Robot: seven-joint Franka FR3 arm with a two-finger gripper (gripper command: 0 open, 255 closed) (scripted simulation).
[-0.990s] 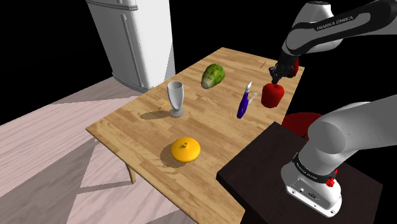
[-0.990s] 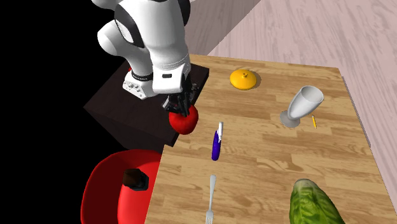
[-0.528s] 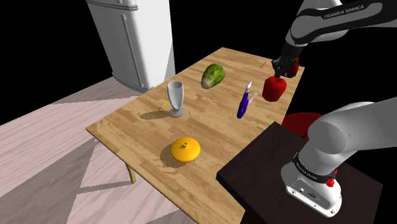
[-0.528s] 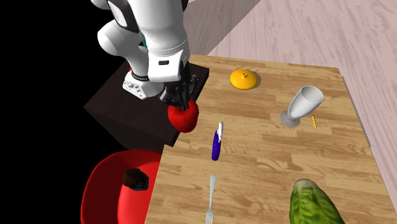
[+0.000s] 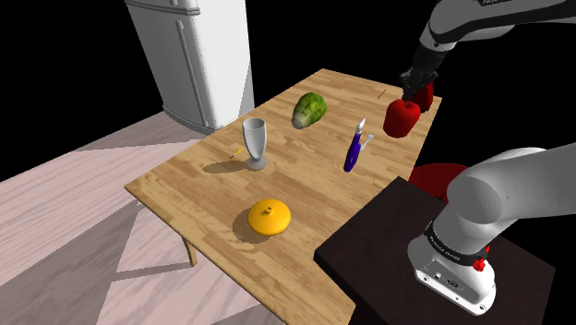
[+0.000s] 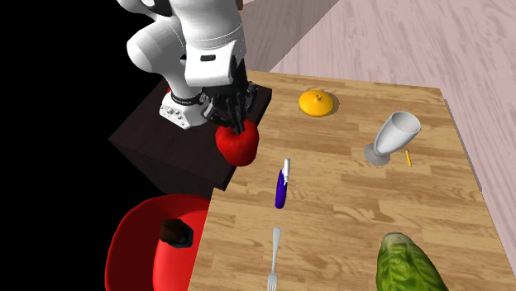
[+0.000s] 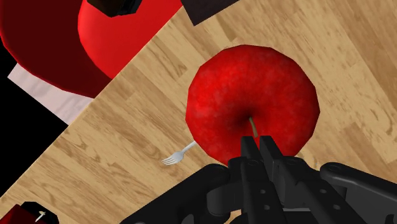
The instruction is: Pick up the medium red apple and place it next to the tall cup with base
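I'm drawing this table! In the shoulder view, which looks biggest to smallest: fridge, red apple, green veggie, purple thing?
Largest: fridge.
Next: red apple and green veggie look about alike, so I won't rank them.
Smallest: purple thing.

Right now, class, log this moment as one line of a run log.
phase: carry | fingers: shut on red apple, held above table | tall cup: upright, apart from it | placed: not yet

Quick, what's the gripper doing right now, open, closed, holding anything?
Gripper: closed, holding the red apple at its stem.
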